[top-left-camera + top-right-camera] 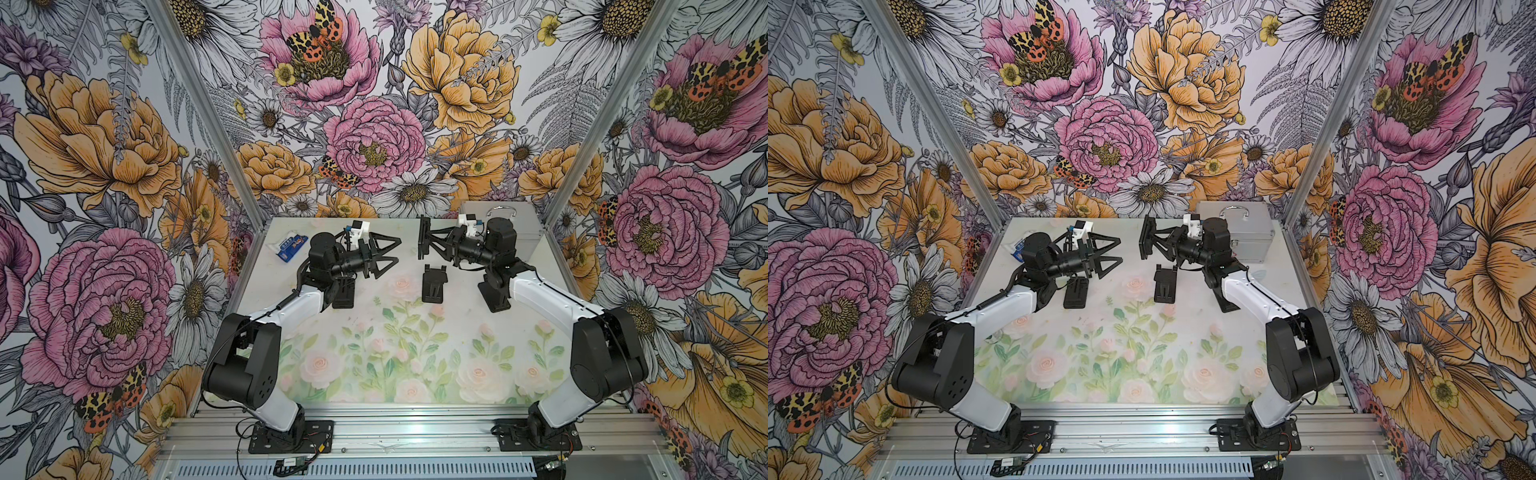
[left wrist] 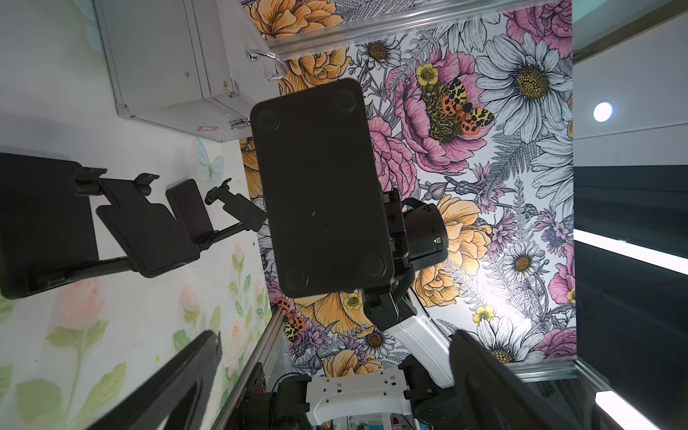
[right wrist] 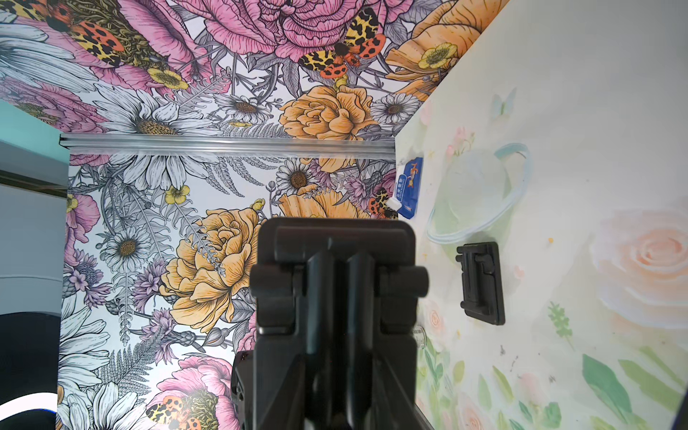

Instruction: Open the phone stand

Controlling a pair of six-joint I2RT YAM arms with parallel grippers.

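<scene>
The desk (image 1: 374, 374) has a soft flower picture on it, and walls with big flowers stand around it. A silver case (image 1: 528, 241) with a handle sits at the far right corner. The right gripper (image 1: 432, 242) points left and is up in the air, over the far middle of the desk. Its two fingers are squeezed on the phone stand (image 1: 422, 226), a flat black piece standing on its edge. The left wrist view shows the flat bottom of this stand (image 2: 320, 186) with four round feet. The right wrist view shows the fingers (image 3: 320, 316) pressed on its folded side. The left gripper (image 1: 390, 252) points right, facing the stand but apart from it. Its fingers are spread wide and it holds nothing. A second stand (image 1: 434, 284) sits opened up on the desk, between the two arms and nearer than the held one. A small blue packet (image 1: 291, 247) lies at the far left.
</scene>
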